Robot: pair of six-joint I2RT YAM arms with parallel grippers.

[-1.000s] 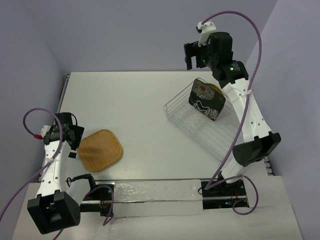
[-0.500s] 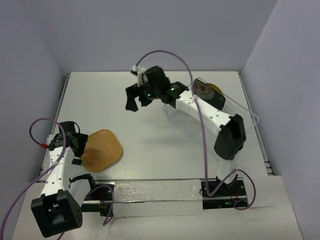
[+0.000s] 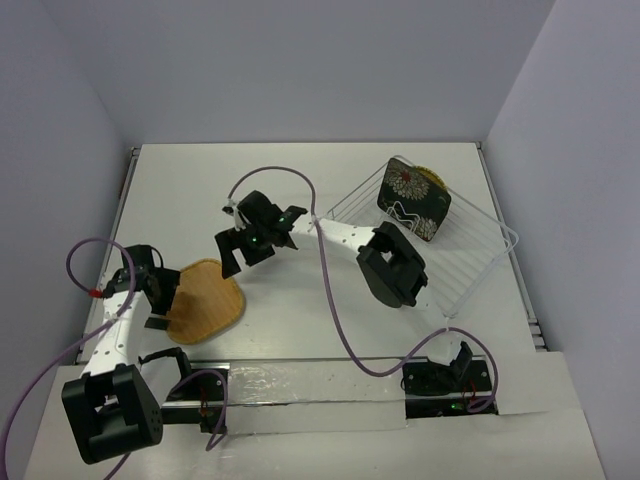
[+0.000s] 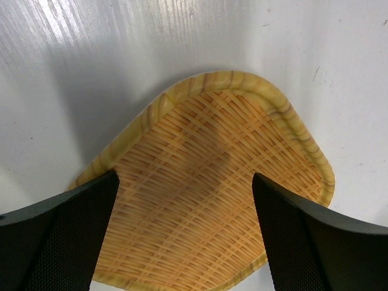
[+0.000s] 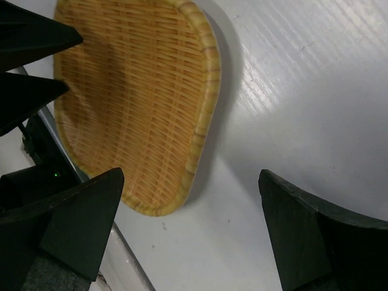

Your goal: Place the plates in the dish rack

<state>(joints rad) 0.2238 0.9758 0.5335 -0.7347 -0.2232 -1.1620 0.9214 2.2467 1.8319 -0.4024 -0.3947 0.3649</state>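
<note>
Last one to load: the woven rounded-square plate [image 3: 207, 298] lies on the table [image 3: 300, 180] at the left, well apart from the dish rack [image 3: 480, 270]. In the rack, the black floral plate [image 3: 412, 198] and a yellow disc [image 3: 437, 180] stand upright. The left gripper [image 3: 158, 298] hovers over the woven plate's left edge, jaws spread wide and empty. The right gripper [image 3: 238, 258], stretched across, hangs near its far corner, equally wide and holding nothing. Looks like the pickup step. Next move: slip a finger under that low rim, pinch, lift, then carry it right.
</note>
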